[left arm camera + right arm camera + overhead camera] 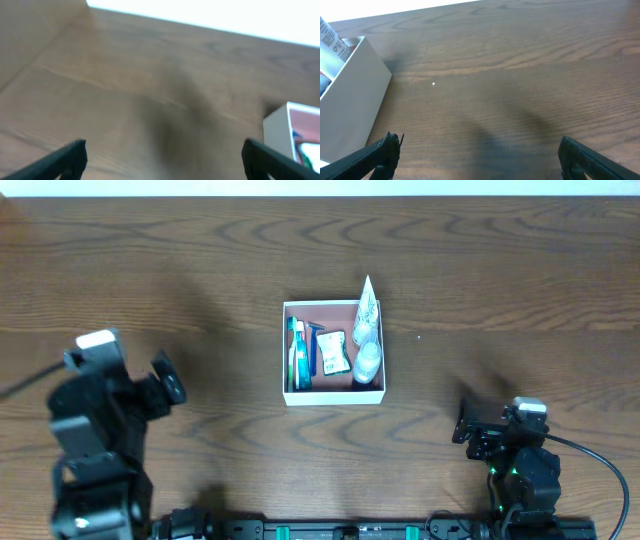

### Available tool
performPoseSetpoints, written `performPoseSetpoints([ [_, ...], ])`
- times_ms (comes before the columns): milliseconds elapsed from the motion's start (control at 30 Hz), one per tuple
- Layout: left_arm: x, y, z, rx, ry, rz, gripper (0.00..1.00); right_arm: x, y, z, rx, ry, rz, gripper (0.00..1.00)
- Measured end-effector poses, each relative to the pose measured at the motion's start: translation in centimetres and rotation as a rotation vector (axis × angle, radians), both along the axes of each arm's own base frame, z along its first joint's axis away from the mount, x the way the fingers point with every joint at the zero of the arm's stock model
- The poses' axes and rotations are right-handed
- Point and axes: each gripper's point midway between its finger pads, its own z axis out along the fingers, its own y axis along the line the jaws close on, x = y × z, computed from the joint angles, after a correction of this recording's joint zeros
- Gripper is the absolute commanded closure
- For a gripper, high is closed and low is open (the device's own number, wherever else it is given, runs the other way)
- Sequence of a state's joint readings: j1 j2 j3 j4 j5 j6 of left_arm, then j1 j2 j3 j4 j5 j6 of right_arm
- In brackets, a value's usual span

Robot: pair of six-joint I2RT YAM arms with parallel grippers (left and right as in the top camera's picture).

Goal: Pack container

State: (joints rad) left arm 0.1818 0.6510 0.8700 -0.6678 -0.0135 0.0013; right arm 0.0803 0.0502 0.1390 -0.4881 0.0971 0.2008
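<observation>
The container (pixel 334 395) is a square white-walled box with a reddish-brown inside, at the middle of the table. It holds a teal toothbrush pack (pixel 298 355), a blue razor (pixel 312 350), a small white and green packet (pixel 333 352), a white tube (pixel 366 308) leaning over the back right corner, and a clear bottle (pixel 368 362). My left gripper (pixel 168 378) is open and empty, well left of the container; its wrist view shows the container's corner (pixel 277 132). My right gripper (pixel 462 422) is open and empty, to the front right; its wrist view shows the container wall (pixel 355 95).
The wooden table (pixel 500 290) spreads around the container. A white wall edge runs along the table's far side (pixel 320 186). A black cable (pixel 600 455) loops by the right arm's base.
</observation>
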Motion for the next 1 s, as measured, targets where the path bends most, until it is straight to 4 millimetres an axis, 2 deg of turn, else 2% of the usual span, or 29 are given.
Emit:
performPoseSetpoints([
  [233,-1.9,-1.5,-8.2,-0.009,-0.005,-0.054,0.02,0.0,0.0,0.0,0.0,0.0,0.001,0.01],
  [400,-2.0,-3.0,-11.9,-0.01,-0.029,-0.118,0.02,0.0,0.0,0.0,0.0,0.0,0.001,0.01],
  [600,-2.5,-3.6,-16.6,-0.018,0.01,-0.145,0.02,0.0,0.0,0.0,0.0,0.0,0.001,0.01],
  [733,-2.6,-3.6,-17.4,-0.017,0.001,-0.146,0.02,0.0,0.0,0.0,0.0,0.0,0.001,0.01],
  [1000,-2.3,-3.6,-16.0,-0.007,-0.072,-0.147,0.02,0.0,0.0,0.0,0.0,0.0,0.001,0.01],
])
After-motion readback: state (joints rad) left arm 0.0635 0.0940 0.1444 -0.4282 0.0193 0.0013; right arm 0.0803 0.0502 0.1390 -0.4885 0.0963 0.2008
